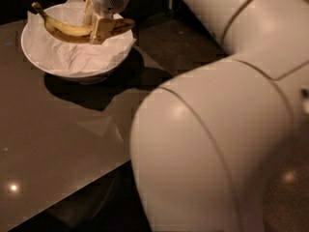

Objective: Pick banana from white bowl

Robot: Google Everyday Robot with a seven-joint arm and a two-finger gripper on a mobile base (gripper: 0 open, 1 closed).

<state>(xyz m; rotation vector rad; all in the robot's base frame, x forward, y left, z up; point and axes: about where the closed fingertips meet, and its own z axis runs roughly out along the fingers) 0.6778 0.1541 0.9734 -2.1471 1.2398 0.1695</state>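
The yellow banana [63, 30], with brown streaks, its stem to the left and its dark tip to the right, is held across the top of the white bowl [58, 72], slightly raised over the crumpled paper lining [72, 57]. My gripper [96, 29] comes down from above at the top of the camera view. It is shut on the banana right of its middle, one finger on each side.
The bowl stands on a dark glossy table [48, 144] whose front edge runs diagonally lower right. My large white arm [217, 129] fills the right half of the view and hides what is behind it. Dark floor lies beyond the table.
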